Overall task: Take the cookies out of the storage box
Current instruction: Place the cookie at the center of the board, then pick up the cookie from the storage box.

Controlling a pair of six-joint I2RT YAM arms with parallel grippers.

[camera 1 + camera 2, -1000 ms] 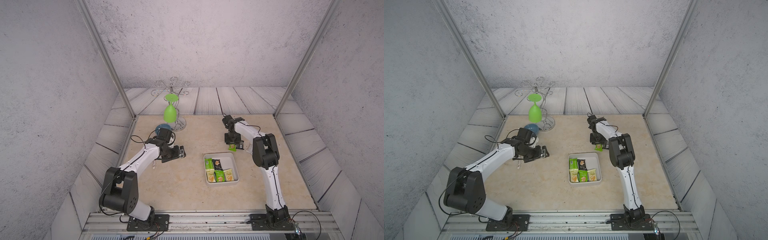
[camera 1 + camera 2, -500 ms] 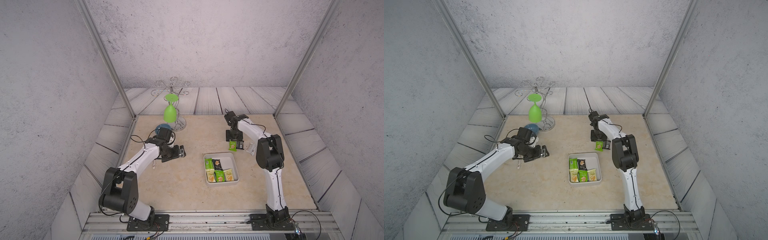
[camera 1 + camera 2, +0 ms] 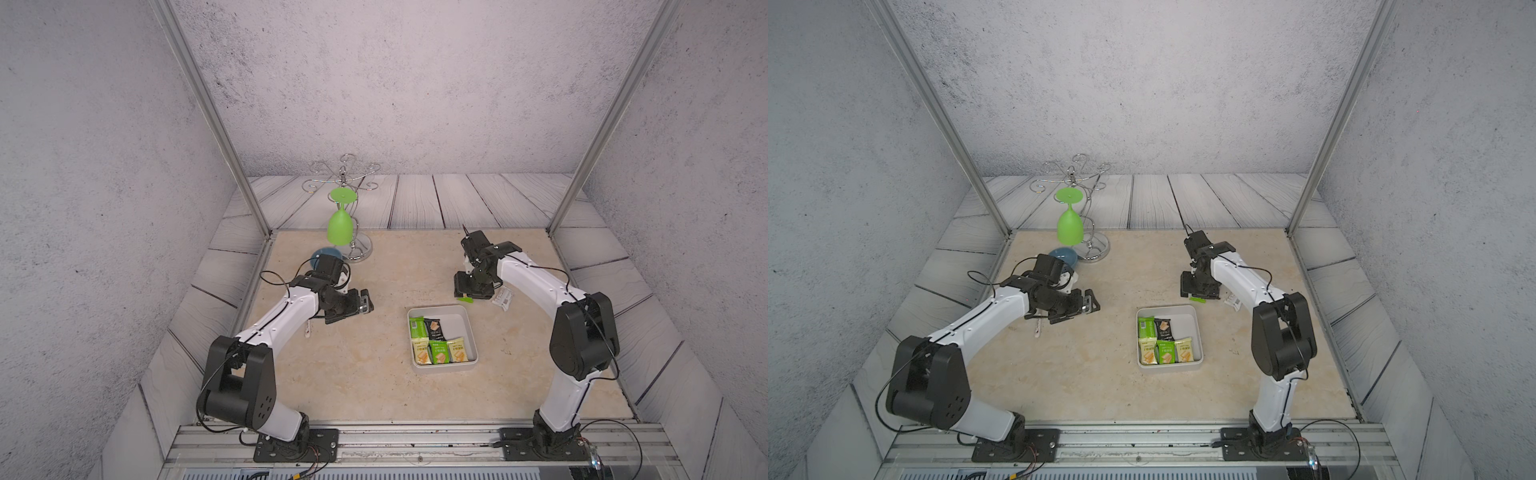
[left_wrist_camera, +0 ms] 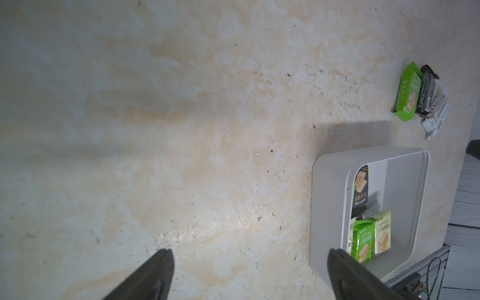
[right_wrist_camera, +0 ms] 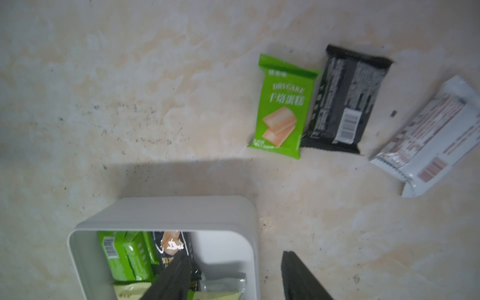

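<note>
- The storage box (image 3: 462,328) sits on the table (image 3: 353,374) between the two arms. Both top views show five cookies (image 3: 439,353) lying flat in it: green and black in the farther row, and pale yellow, green, pale yellow in the nearer row.
- The left arm reaches forward with its elbow bent and its forearm low. The left gripper (image 3: 361,301) hovers over bare table, well apart from the box.
- The left wrist view shows its jaws spread wide with nothing between them. The box's wall (image 4: 330,207) lies just past one finger (image 4: 345,270).
- The right arm rises from its base and folds its wrist downward. The right gripper (image 3: 471,291) hangs just beyond the box's far wall.
- Its jaws stand apart and empty in the right wrist view, which shows the box's rim (image 5: 181,210) and bare table between the fingers.
- Beyond the fingers, three packets lie side by side on the table: a green packet (image 5: 283,109), a black packet (image 5: 345,104) touching it, and a white packet (image 5: 436,140) slightly apart.
- In the top views the gripper hides the black packet, and only a green sliver (image 3: 466,299) and the white wrapper (image 3: 503,297) show.
- Farthest back, behind the left arm, are a blue dish (image 3: 328,252) and a wire rack (image 3: 345,183) with an upturned green glass (image 3: 340,226) hanging from it.
</note>
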